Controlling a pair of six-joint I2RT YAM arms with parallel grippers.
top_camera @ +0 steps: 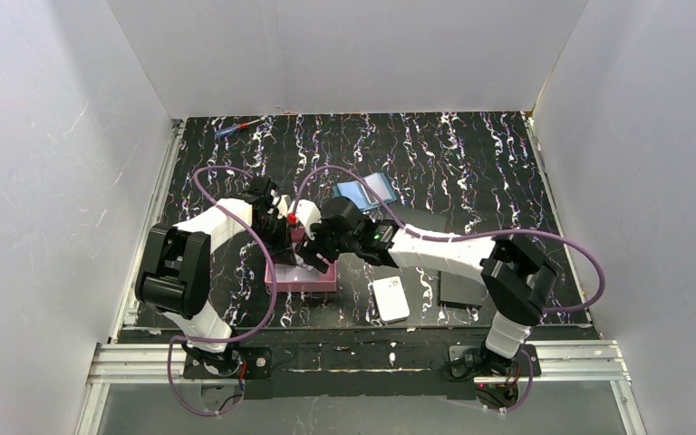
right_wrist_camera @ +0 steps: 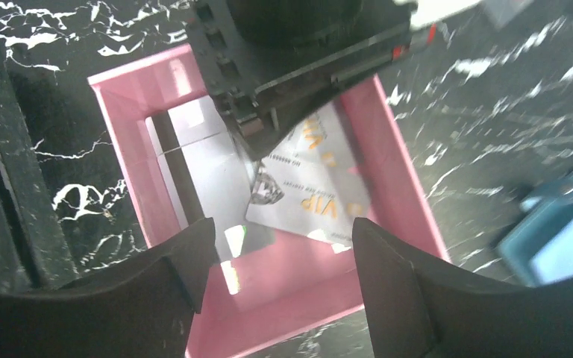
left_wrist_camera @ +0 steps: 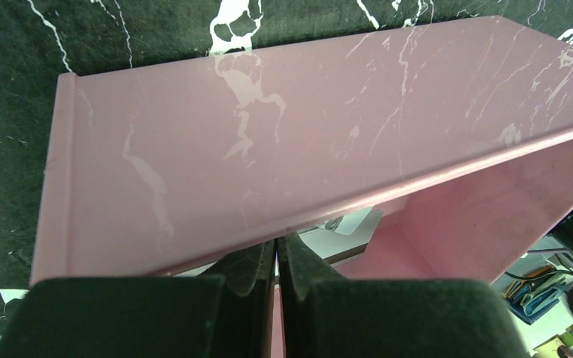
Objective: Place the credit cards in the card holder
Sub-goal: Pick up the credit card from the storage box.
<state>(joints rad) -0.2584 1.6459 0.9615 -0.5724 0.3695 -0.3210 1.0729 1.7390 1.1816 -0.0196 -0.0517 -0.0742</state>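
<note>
Right wrist view | right end effector point(right_wrist_camera: 282, 242) spread wide, gripping nothing, poised above the cards point(right_wrist_camera: 310, 186) lying in the pink tray point(right_wrist_camera: 130, 142) | left end effector point(left_wrist_camera: 276, 257) pressed shut at the tray's rim, cannot tell what it pinches, if anything | card holder point(top_camera: 365, 192), blue, lies on the desk point(top_camera: 471, 154) near the tray's far side

room: open air between my right claw point(right_wrist_camera: 281, 227) fingers, above the credit cards point(right_wrist_camera: 306, 194) | 12 o'clock: left gripper point(right_wrist_camera: 248, 128), closed, blocks over pink tray point(right_wrist_camera: 130, 149) | 9, 3 o'clock: tray walls
</note>
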